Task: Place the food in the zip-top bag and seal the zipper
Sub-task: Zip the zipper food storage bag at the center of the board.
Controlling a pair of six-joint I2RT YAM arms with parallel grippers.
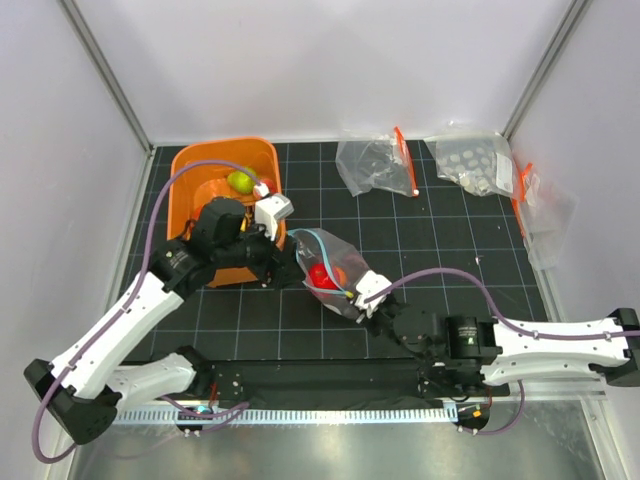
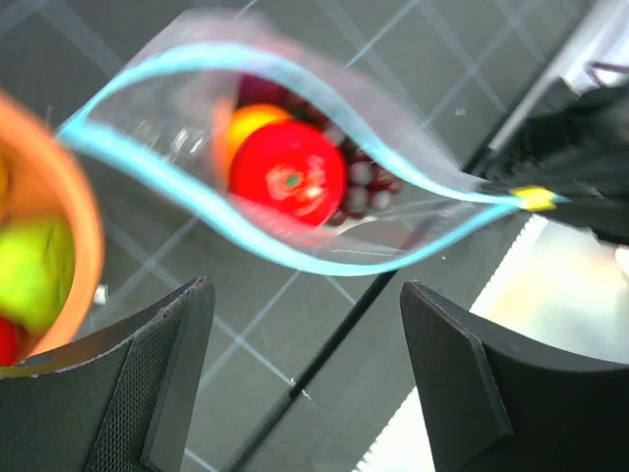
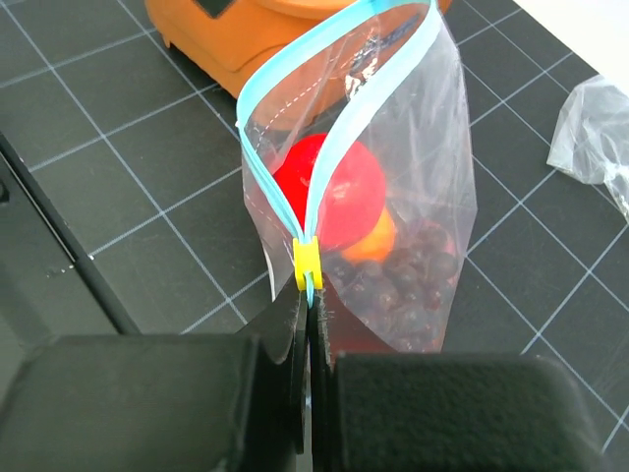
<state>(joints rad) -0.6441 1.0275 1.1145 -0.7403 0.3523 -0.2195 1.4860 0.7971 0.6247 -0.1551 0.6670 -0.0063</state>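
Sealing step, likely. Right end effector (image 3: 309, 313) pinched on the clear crinkly teal-mouthed bag (image 3: 423, 147) at its yellow slider (image 3: 308, 264). Left end effector (image 2: 305, 295) wide, empty, above the gaping mouth. Inside: glossy red fruit (image 2: 287, 182), purple grapes (image 3: 413, 275). Orange plastic basket (image 1: 200, 165) beside it holds a green fruit (image 1: 240, 181). Grip the bag's mouth next, probably.

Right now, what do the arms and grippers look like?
The left arm and right arm have white shells, black joints and a purple cable each. The left gripper has broad black fingers, one mesh-textured; the right gripper blocky matte-black ones.
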